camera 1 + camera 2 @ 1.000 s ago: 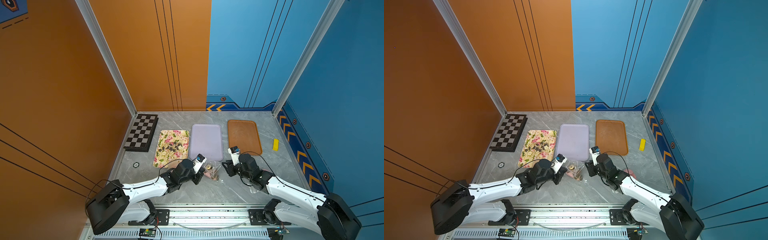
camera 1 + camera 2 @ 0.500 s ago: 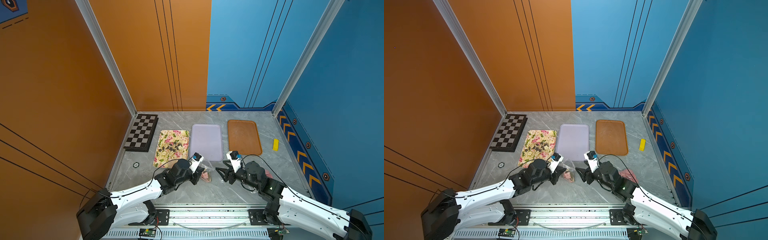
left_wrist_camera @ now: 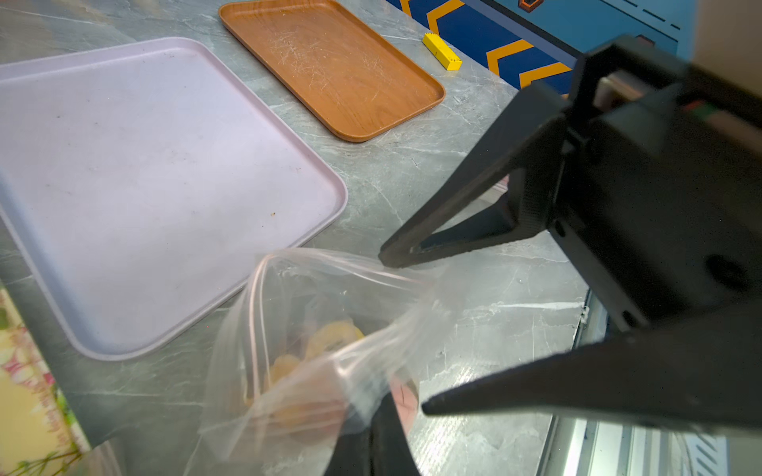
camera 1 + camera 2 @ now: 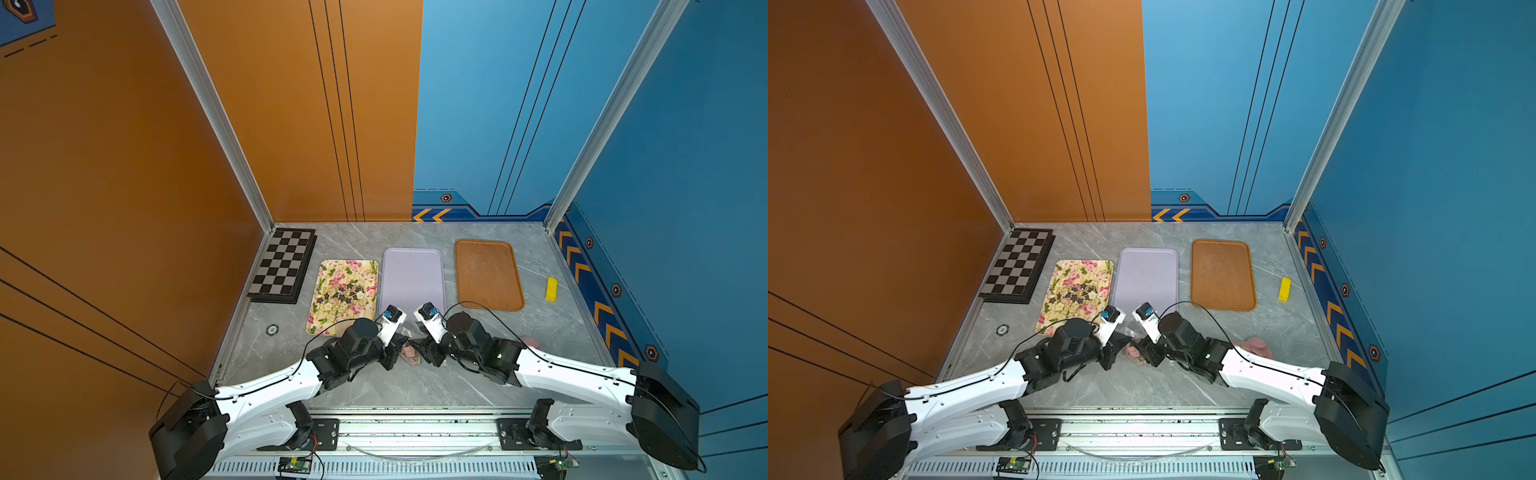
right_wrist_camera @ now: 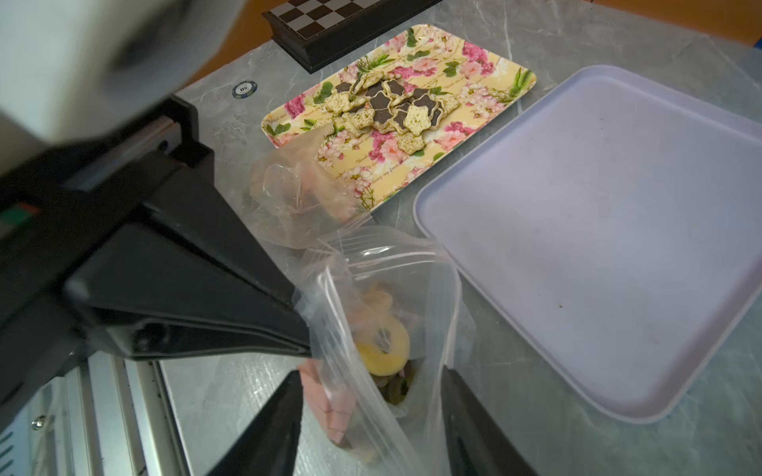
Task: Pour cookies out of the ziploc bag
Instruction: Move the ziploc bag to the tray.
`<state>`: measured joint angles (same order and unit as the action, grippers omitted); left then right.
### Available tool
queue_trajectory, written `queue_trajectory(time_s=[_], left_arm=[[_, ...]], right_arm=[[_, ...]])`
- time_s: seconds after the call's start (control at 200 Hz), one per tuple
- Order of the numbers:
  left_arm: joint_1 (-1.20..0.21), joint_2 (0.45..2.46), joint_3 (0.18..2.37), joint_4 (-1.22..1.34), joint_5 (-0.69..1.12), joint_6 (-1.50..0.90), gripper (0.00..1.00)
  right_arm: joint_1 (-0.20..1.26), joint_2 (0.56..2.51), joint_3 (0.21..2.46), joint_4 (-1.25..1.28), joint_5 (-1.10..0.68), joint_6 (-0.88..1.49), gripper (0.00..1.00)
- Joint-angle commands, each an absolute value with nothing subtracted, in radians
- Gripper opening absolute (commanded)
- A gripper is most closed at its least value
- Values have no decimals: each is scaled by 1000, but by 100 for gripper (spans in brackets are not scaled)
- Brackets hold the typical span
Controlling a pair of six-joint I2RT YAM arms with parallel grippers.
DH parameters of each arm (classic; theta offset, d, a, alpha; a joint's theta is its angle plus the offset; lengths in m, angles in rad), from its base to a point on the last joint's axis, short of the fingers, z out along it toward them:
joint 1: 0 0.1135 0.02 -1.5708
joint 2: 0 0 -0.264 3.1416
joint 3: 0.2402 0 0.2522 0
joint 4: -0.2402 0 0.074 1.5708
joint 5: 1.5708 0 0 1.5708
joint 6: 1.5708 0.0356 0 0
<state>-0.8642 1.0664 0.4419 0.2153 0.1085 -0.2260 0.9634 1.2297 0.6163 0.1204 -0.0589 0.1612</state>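
A clear ziploc bag (image 5: 396, 263) stands mouth-up at the table's front centre, between my two grippers. Cookies show inside it: a yellow-ringed round (image 5: 383, 350) and stacked pink discs (image 5: 325, 395), seen pink in a top view (image 4: 410, 355). My left gripper (image 3: 373, 437) is shut on the bag's rim film. My right gripper (image 5: 371, 395) has its jaws wide apart, one finger on each side of the film at the bag's open rim. Dark and tan star cookies (image 4: 340, 291) lie on the floral tray (image 4: 361, 270).
A lilac tray (image 4: 411, 266) and a brown tray (image 4: 486, 270) lie just beyond the grippers. A chessboard (image 4: 284, 266) sits at the back left, a yellow block (image 4: 551, 289) at the right. A crumpled clear bag (image 5: 297, 185) lies by the floral tray. Pink discs (image 4: 1252, 345) lie beside my right arm.
My right gripper has moved left, closer to the left one, and its jaws, wider half a second ago, have narrowed onto the bag. The left gripper keeps its hold.
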Motion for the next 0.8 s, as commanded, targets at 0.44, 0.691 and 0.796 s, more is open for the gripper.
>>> queue_trajectory(time_s=[0.44,0.691,0.796], left_arm=[[-857,1072,448,186,-58,-236,0],[-835,1105,474,189,-6,-217,38],[-828,1110,490,191,-5,-200,42]], right_arm=[[921,1288,702,104,-78,159,0],[774,1471,847,10,-285,145,0],[758,1528,920,-22,-268,107,0]])
